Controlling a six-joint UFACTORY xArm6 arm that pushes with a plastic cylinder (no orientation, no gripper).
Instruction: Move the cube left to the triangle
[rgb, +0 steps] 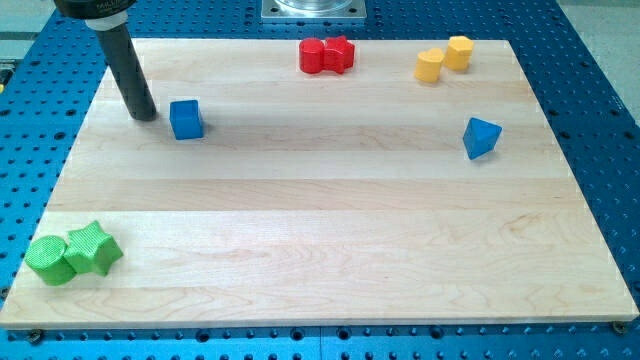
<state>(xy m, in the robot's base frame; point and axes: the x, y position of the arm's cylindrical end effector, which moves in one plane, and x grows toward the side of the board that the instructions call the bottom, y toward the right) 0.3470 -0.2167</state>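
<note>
A blue cube (186, 119) sits on the wooden board (320, 210) at the upper left. A blue triangle block (481, 137) sits far off at the view's right, at about the same height. My tip (143, 113) rests on the board just left of the cube, a small gap apart from it. The dark rod rises from the tip toward the view's top left.
Two red blocks (326, 55) touch each other at the top middle. Two yellow blocks (444, 58) sit at the top right. A green cylinder (50, 260) and a green star (93, 248) sit at the bottom left corner. Blue perforated table surrounds the board.
</note>
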